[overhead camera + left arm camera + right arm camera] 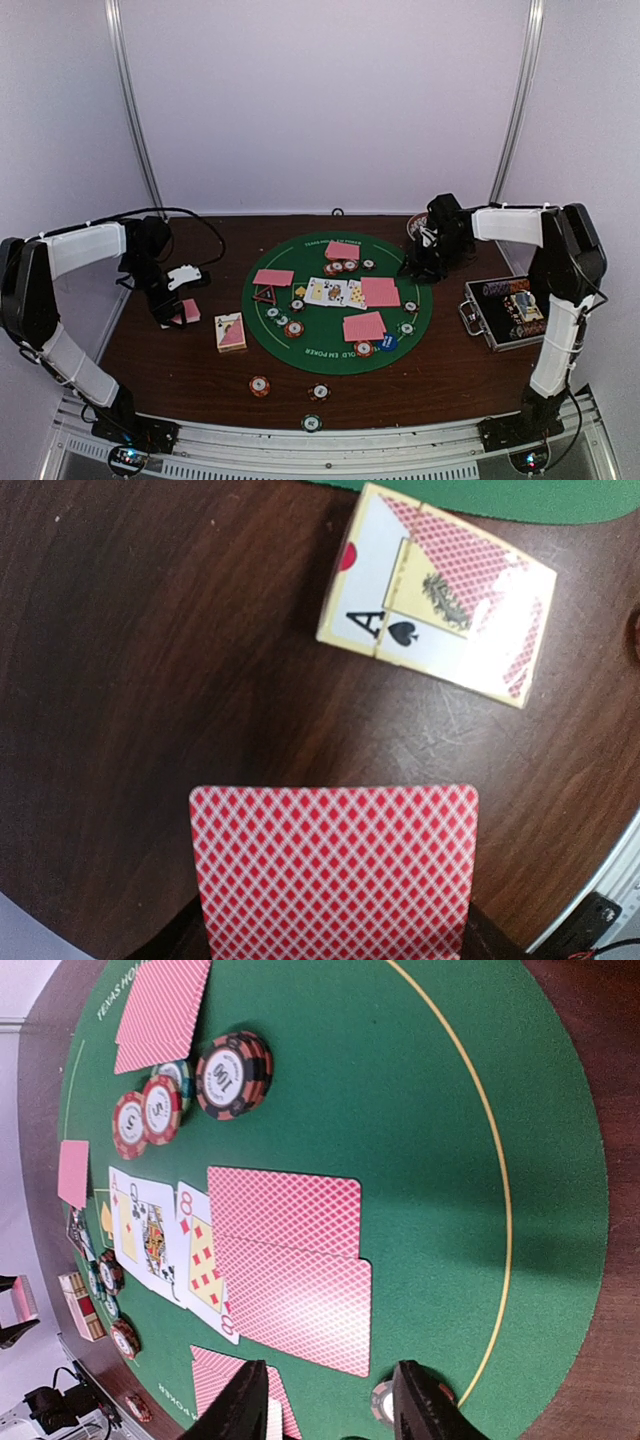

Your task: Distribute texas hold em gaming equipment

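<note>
Seen from above, the left gripper (178, 305) pinches a small stack of pink-backed cards (187, 313) over the dark bench (170, 370). It sits left of the round green mat (300, 258), with a boxed deck (230, 332) lying between the two. The right gripper (425, 262) hangs at the mat's far right rim, well apart from the metal-edged case (505, 310). The mat holds face-down cards, a row of face-up cards (335, 292) and chips, and three loose chips (259, 385) lie off it between the arms. At the left wrist, the diamond-patterned back fills the lower frame and its near edge disappears into the gripper, which is well open around it (the fingers themselves are partly hidden under the card). A thin stack gripped by two opposite edges could fan out or shed a card on the way over. A low pass would likely catch the boxed deck, which lies straight ahead before the mat. At the right wrist, the fingers (245, 1405) stand spread with nothing between them. A single chip (384, 1402) lies close to one finger, and an overlapped pair of face-down cards (290, 1260) lies just ahead. Coming straight down here risks clipping that chip. It could also drag the pair across the face-up row beside it and scramble the deal.
</note>
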`<action>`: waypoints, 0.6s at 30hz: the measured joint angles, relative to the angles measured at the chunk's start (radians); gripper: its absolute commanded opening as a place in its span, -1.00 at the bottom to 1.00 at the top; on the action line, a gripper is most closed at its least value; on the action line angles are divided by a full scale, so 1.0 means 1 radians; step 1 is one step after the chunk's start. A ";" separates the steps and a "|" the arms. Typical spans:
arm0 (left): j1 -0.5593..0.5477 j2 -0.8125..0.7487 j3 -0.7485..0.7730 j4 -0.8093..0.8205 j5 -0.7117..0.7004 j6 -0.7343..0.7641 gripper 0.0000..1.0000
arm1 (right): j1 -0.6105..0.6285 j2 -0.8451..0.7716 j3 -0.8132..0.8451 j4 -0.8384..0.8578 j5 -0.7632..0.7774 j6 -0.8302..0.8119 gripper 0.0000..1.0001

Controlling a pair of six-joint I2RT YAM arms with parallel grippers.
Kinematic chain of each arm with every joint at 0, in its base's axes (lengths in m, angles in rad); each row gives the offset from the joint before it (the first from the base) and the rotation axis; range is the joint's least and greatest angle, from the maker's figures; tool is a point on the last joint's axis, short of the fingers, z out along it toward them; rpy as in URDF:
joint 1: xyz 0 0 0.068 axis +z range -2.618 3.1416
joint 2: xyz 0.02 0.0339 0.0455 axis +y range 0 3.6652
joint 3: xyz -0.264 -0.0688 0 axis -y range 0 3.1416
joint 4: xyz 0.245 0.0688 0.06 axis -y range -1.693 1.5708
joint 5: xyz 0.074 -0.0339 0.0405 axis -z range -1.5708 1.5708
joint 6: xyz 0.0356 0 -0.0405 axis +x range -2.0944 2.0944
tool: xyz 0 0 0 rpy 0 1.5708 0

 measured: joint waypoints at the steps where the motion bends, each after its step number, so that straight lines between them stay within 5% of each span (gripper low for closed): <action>1: 0.002 0.001 -0.018 0.016 -0.008 0.003 -1.00 | 0.000 -0.011 0.003 -0.002 0.005 0.000 -0.06; 18: -0.029 0.126 -0.138 0.218 -0.090 0.023 -0.99 | 0.040 -0.181 -0.048 0.026 0.024 0.058 0.00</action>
